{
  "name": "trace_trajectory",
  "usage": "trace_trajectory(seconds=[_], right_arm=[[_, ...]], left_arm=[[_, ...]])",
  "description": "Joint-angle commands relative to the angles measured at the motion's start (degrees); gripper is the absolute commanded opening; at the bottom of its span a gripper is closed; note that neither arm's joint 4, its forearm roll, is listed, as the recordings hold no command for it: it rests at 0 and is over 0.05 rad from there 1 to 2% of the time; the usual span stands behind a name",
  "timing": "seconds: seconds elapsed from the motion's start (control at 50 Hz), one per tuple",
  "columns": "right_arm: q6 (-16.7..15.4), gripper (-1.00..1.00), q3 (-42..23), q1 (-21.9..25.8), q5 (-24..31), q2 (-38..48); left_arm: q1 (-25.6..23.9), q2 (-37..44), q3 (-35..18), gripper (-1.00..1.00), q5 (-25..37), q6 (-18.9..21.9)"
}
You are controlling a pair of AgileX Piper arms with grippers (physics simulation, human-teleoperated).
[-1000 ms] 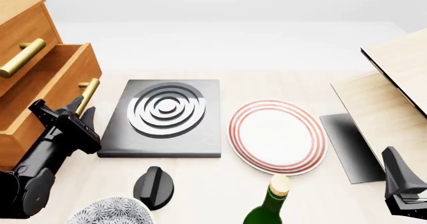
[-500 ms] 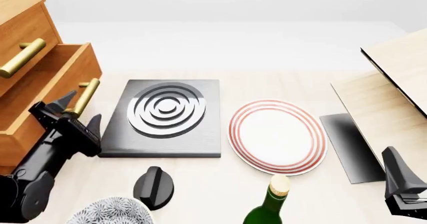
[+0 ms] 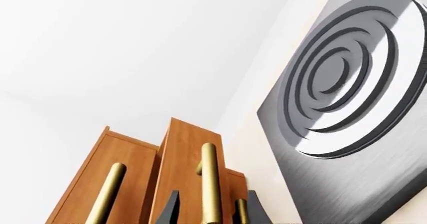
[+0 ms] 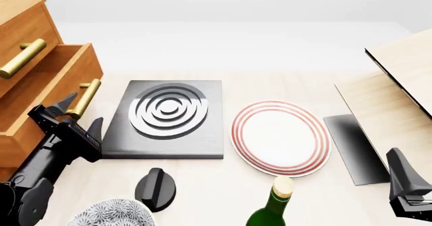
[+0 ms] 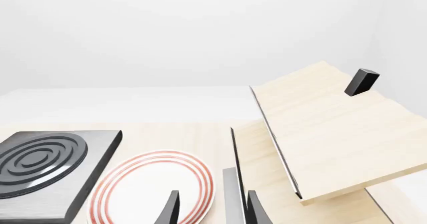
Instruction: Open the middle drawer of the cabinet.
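The cabinet (image 4: 24,18) stands at the far left of the front view. Its middle drawer (image 4: 50,92) is pulled out past the top drawer. The middle drawer's brass bar handle (image 4: 86,97) shows in the left wrist view (image 3: 210,179) between my fingers. My left gripper (image 4: 80,114) is open, with its fingertips on either side of the handle's near end and not gripping it. The top drawer's handle (image 4: 24,58) is above. My right gripper (image 4: 398,173) is open and empty at the near right, also in the right wrist view (image 5: 212,210).
A black hob plate with rings (image 4: 169,116) lies beside the drawer. A red-rimmed plate (image 4: 280,137), a green bottle (image 4: 275,208), a black knob (image 4: 155,188) and a patterned bowl (image 4: 111,213) are nearby. Pale wood boards (image 4: 401,79) and a dark sheet (image 4: 354,145) are at right.
My left gripper was shut on the middle drawer's handle; its fingers have opened and the arm has drawn back slightly. The drawer stays pulled out. The right arm has not moved.
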Motion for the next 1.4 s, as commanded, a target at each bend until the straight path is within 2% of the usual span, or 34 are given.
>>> trace_trajectory(seconds=[0.02,0.46,0.52,0.8,1.2,1.22,1.24,1.26,1.34,1.38,1.4], right_arm=[[-0.2,1.00,0.0,0.3,0.0,-0.2],[-0.1,1.00,0.0,0.3,0.0,-0.2],[-0.1,1.00,0.0,0.3,0.0,-0.2],[-0.2,1.00,0.0,0.3,0.0,-0.2],[-0.1,1.00,0.0,0.3,0.0,-0.2],[-0.2,1.00,0.0,0.3,0.0,-0.2],[-0.2,1.00,0.0,0.3,0.0,-0.1],[-0.1,1.00,0.0,0.3,0.0,-0.2],[-0.2,1.00,0.0,0.3,0.0,-0.2],[-0.2,1.00,0.0,0.3,0.0,-0.2],[-0.2,1.00,0.0,0.3,0.0,-0.2]], left_arm=[[-0.5,-2.2,1.7,1.00,-0.3,-1.7],[-5.0,-13.2,10.5,1.00,-0.3,-3.6],[-4.8,-12.2,10.3,1.00,-0.3,-6.0],[-7.8,-15.9,11.2,1.00,-0.3,-7.2],[-15.4,-22.0,11.2,1.00,0.0,-11.0],[-15.6,-34.5,11.2,1.00,12.1,-11.4],[-15.5,-39.1,11.2,1.00,16.7,-11.4],[-15.6,-53.6,11.2,1.00,30.7,-11.9],[-16.0,-73.9,11.2,1.00,50.4,-12.3],[-16.0,-81.6,11.2,1.00,57.2,-13.1],[-16.0,-82.4,11.2,1.00,58.1,-13.1]])
